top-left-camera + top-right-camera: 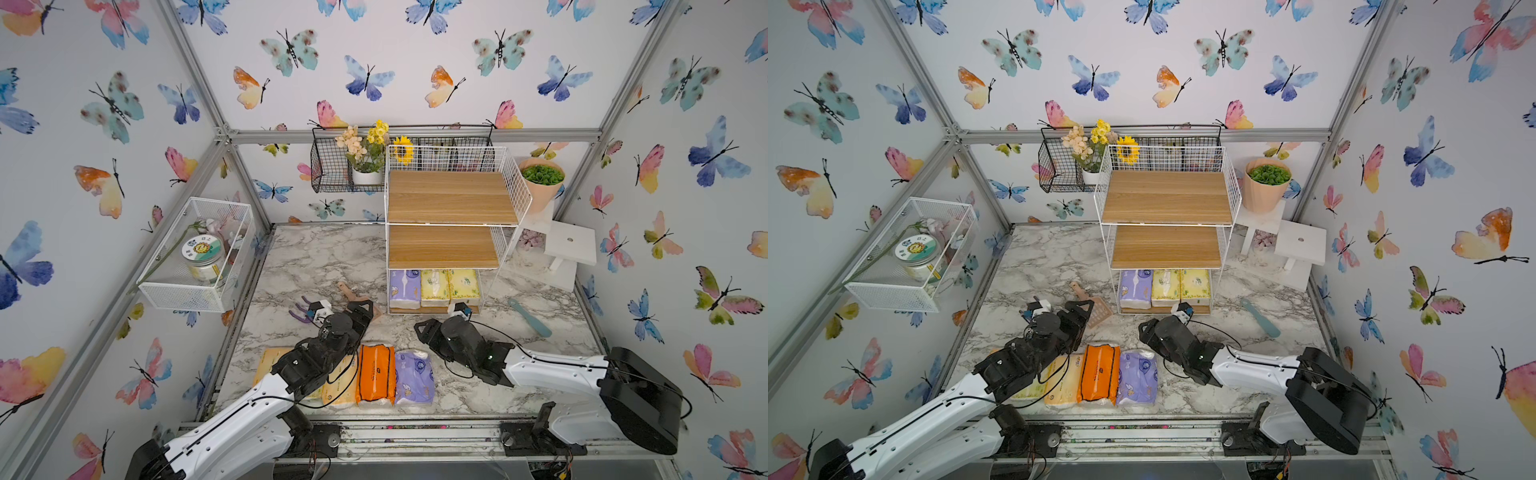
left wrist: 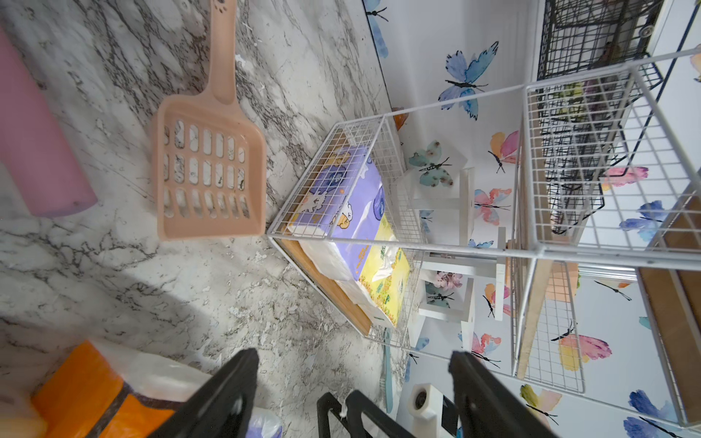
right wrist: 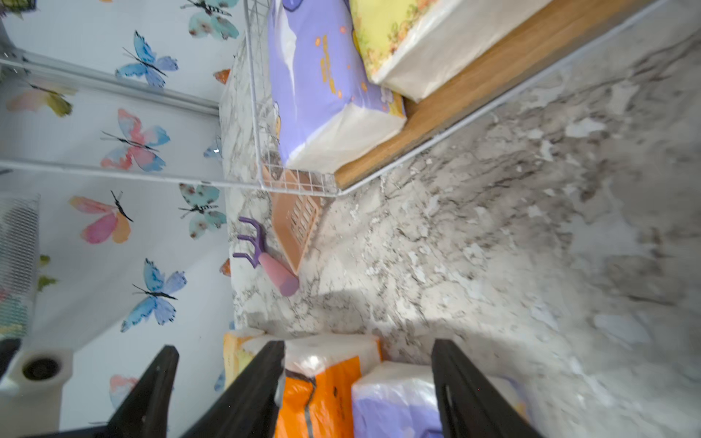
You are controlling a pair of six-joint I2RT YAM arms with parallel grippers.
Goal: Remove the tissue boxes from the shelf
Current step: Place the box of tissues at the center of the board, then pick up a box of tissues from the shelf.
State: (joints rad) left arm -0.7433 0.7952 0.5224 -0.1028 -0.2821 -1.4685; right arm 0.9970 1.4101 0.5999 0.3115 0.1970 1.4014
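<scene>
Right gripper [image 3: 356, 343] part open, empty, over the lilac pack [image 1: 414, 376] ending the 6 o'clock row on the table [image 1: 324, 257]. Left gripper [image 2: 352, 354] wide, empty. 3 packs [image 1: 434, 289] sit at 12 o'clock, bottom tier of the shelf [image 1: 451, 197].

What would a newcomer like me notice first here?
The butterfly wallpaper all around jumps out first. Then comes the white wire shelf toward the back of the marble table, with three tissue packs on its bottom tier. A bright orange pack lies in a row of packs near the front edge.
</scene>
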